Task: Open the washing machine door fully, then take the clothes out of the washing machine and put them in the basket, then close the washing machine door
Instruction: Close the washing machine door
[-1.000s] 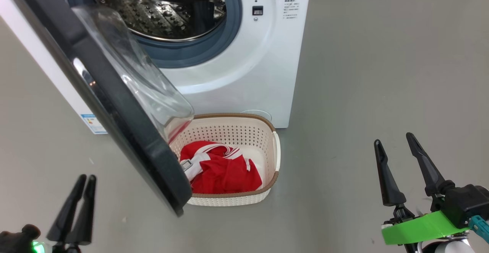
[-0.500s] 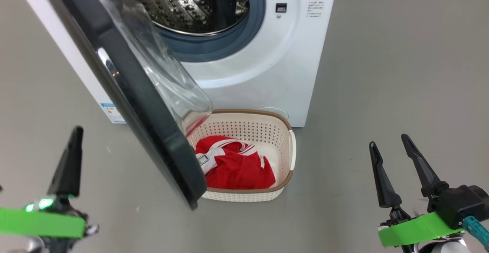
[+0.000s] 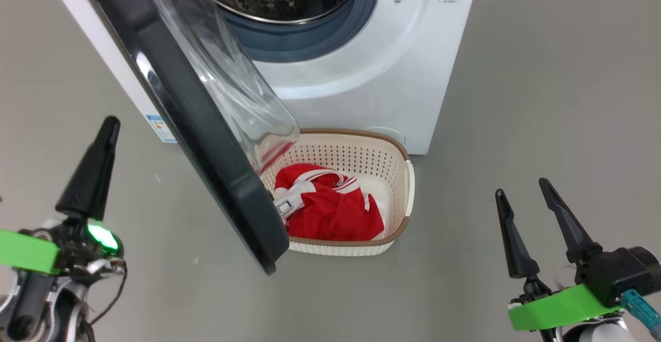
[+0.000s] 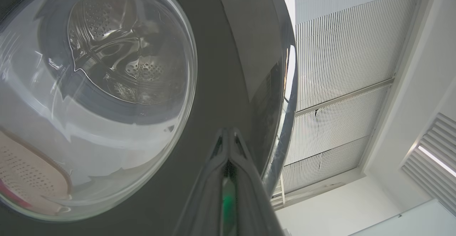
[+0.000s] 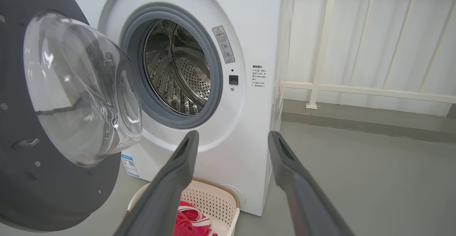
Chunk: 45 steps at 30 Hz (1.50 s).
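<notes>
Head view: the clothes [image 3: 335, 213] lie in the basket [image 3: 400, 158] on the floor [image 3: 516, 73] at the foot of the washer [image 3: 372, 73]. The door [image 3: 206, 140] hangs open above it, with the left claw [image 3: 110, 125] clenched on nothing near its outer face and the right claw [image 3: 521, 188] released, well apart.

Left wrist view: pinched fingers [image 4: 210, 186] aim at the door's outer side.

Right wrist view: the drum [image 5: 185, 72] looks empty.

I'd press near the door's free edge, swinging until it latches.

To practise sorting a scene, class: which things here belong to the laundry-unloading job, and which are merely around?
Job: washing machine, door, red clothes, basket.
Merely around: white railing, grey floor.
</notes>
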Tool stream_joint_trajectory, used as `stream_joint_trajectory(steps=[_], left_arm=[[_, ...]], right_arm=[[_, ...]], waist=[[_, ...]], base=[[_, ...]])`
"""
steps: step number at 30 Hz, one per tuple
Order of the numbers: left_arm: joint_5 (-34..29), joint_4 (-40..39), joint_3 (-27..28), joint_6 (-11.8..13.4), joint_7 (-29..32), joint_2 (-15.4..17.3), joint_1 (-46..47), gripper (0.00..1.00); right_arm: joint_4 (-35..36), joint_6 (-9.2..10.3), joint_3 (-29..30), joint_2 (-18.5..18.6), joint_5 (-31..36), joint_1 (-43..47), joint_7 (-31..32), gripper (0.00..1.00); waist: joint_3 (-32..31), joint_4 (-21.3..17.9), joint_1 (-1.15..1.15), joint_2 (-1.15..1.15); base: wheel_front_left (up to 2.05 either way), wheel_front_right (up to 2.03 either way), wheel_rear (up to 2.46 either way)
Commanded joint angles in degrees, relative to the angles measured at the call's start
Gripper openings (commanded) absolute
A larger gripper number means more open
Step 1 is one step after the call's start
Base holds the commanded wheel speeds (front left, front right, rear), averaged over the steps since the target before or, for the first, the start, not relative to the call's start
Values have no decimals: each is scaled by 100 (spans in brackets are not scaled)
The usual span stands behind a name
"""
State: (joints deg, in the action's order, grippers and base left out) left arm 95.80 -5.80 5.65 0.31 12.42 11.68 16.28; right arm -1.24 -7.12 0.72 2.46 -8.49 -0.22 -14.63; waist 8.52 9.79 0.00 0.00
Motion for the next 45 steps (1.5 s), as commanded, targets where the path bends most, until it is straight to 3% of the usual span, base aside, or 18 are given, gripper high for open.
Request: stream_joint_trajectory(steps=[1,11,28,45], left_arm=[[79,-206,255,42,64,175,245,0],[-31,-209,151,167,187,311,391,0],[137,-457,-71,82,322,60,672,0],[-53,-195,-171,-79,1,-255,1244,0]], right_arm=[[145,-36,-187,42,44,-234,-37,100],[149,-36,-271,42,25,-465,-37,100],[99,-36,-327,42,-95,-652,-37,100],[95,-36,-373,42,-182,-750,-37,100]], waist=[[98,34,0,0],[381,-19,0,0],[627,-266,0,0],[842,-827,0,0]], base=[[0,0,0],[0,0,0],[0,0,0],[0,0,0]])
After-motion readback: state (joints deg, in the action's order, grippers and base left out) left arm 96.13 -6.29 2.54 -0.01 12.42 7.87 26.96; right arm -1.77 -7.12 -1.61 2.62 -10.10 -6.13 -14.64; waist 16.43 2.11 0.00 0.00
